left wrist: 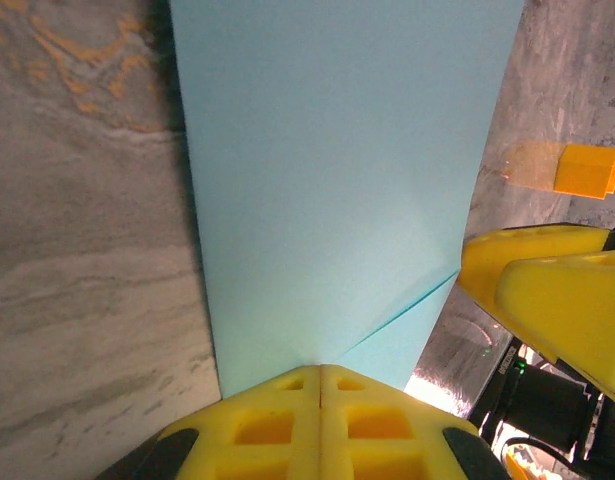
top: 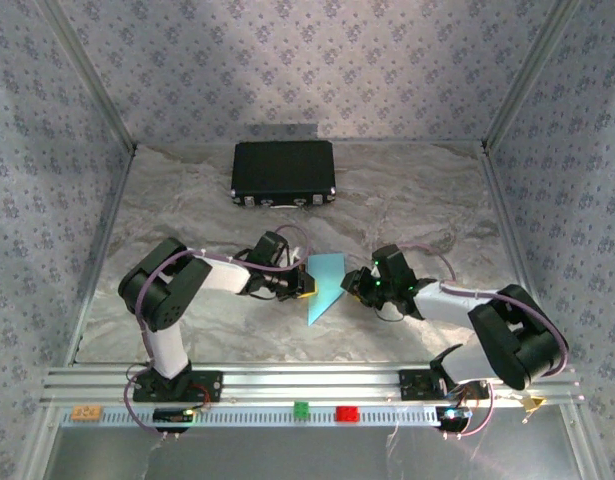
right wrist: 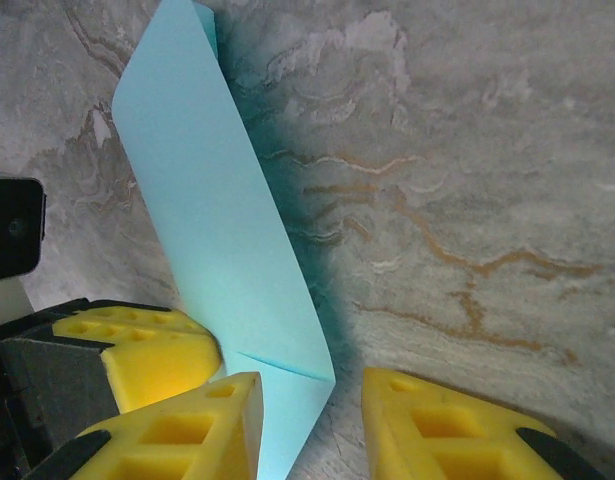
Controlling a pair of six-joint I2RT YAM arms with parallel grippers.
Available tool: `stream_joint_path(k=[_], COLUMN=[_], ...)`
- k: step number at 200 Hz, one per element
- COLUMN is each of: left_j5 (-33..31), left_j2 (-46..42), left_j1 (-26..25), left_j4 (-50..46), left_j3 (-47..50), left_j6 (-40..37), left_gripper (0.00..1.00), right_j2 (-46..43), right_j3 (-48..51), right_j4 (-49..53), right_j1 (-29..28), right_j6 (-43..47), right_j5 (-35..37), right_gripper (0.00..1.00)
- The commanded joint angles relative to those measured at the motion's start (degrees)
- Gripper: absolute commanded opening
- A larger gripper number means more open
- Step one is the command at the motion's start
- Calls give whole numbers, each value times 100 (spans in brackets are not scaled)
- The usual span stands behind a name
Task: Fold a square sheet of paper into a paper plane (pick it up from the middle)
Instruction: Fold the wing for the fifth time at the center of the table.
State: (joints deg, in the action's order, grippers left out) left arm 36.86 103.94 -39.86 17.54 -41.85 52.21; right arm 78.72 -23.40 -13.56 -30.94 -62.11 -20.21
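While your left gripper [left wrist: 320, 370] clamped tight on the blue paper [left wrist: 337, 180], your right gripper [right wrist: 312, 390] stood parted beside it, gripping nothing.

A thin light-blue folded sheet of paper [right wrist: 212, 200] runs as a long strip over the grey marble-patterned table surface [right wrist: 467, 200]. Its near end passes between the yellow plastic fingers [right wrist: 197, 430] of the right gripper [right wrist: 309, 405], whose jaws stand apart: the sheet is beside the left finger, with a gap to the right one. Just left, the yellow-tipped left gripper [right wrist: 202, 352] meets the sheet's edge, and a black block [right wrist: 12, 225] sits further left
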Motion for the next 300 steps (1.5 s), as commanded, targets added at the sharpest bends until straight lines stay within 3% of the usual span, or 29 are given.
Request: stream_joint_path(k=[1,163,300], left_j5=[-135,-116,-90], left_j2=[206,144,92], left_j1=[45,48,82], left_j4=[-205,-269,-261], left_j3=[124,80,89], left_j6=[-17,-44,-37], left_gripper=[0,0,0], right_j2=[177,1156,1546], right_j3=[-45,-455,-864], right_j4=[-341,-1174,-742], right_j1=[53,598,872], right_j6=[-84,559,1481], right_j5=[-244,-1493,-2253], right_gripper=[33,31,28])
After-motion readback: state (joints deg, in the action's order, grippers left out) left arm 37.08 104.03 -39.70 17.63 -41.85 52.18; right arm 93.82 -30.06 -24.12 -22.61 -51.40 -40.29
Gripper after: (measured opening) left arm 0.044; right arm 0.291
